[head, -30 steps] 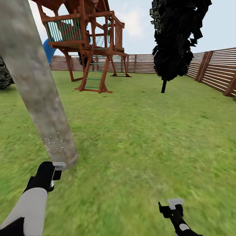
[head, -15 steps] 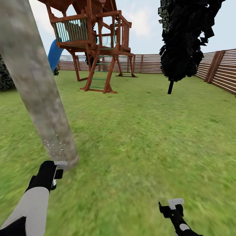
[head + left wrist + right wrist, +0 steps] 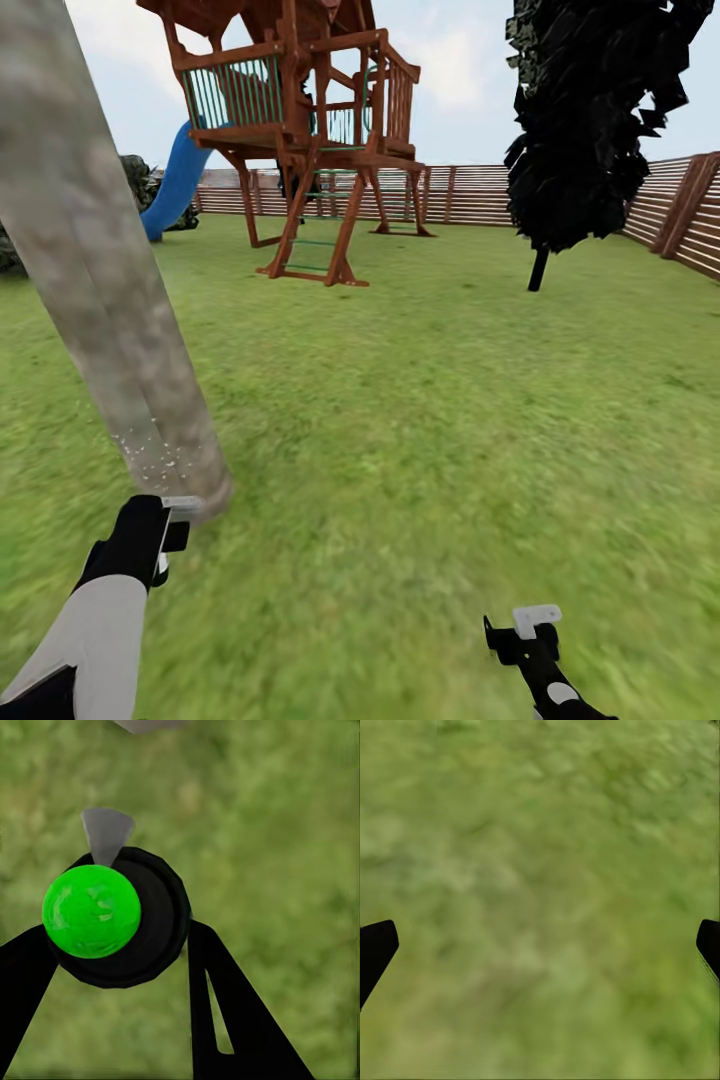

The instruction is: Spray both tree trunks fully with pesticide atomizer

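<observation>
- Pesticide atomizer (image 3: 112,915) is sitting clamped between the left gripper (image 3: 120,967) fingers; the left wrist view is showing its black body, bright green round cap and a grey nozzle tip over grass.
- In the head view, the left gripper (image 3: 150,535) is hovering just beside the base of the tree trunk (image 3: 100,270), with a grey nozzle piece pointing at it.
- White specks are showing on the lowest part of that trunk; the mottled grey-brown surface above them is looking bare, so coverage is judged to be only starting.
- Right gripper (image 3: 535,625) is hanging low over the lawn (image 3: 450,420), well apart from the trunk; the right wrist view is showing its fingertips (image 3: 375,945) spread wide with nothing between them.
- Wooden play tower (image 3: 300,130) with a blue slide (image 3: 175,185), a near-black cypress (image 3: 590,120) and the slat fence (image 3: 690,215) are standing far back; a second target trunk is not identifiable here.
- Risks, as judgement:
  - spray is hitting only one low patch, so the upper trunk and far side are likely staying uncovered unless the nozzle is swept upward and around;
  - the arm is working very near the trunk, so a base or arm move could knock the atomizer against it and shift the grip;
  - aiming slightly off would be wasting spray on grass.
</observation>
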You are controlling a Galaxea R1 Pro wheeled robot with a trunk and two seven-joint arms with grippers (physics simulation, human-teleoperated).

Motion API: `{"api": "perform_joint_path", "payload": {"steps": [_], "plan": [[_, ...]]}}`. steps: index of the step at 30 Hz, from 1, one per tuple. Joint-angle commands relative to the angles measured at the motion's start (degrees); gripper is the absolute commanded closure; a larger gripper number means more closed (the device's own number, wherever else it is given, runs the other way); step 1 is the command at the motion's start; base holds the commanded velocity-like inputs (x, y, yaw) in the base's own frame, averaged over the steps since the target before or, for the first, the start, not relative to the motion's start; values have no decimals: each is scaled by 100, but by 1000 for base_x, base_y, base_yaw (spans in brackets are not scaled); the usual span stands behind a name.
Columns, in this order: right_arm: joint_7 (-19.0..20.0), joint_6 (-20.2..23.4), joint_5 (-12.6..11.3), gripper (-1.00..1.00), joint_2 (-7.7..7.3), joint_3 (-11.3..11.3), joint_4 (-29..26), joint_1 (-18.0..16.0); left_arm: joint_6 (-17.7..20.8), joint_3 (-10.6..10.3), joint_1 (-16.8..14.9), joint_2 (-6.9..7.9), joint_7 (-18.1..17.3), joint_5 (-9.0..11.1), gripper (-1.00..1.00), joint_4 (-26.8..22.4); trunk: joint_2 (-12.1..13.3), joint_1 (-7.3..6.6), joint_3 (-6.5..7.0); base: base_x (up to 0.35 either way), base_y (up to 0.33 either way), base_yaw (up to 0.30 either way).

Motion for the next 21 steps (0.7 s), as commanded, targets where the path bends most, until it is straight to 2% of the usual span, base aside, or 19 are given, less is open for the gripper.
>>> {"api": "perform_joint_path", "payload": {"steps": [1, 10, 21], "plan": [[-23, -19, 61, -100, 0, -31, 7, -3, 12, 20, -5, -2, -56, -63, 100, -7, -2, 1, -5, 159, -237, 276], [-16, -19, 62, -100, 0, -31, 7, -3, 4, 25, 14, 13, -64, -60, 100, -7, -2, 1, -5, 183, -231, 260], [-16, -19, 61, -100, 0, -31, 7, -3, 4, 14, 14, 12, -64, -59, 100, -7, -2, 1, -5, 178, -230, 15]]}}
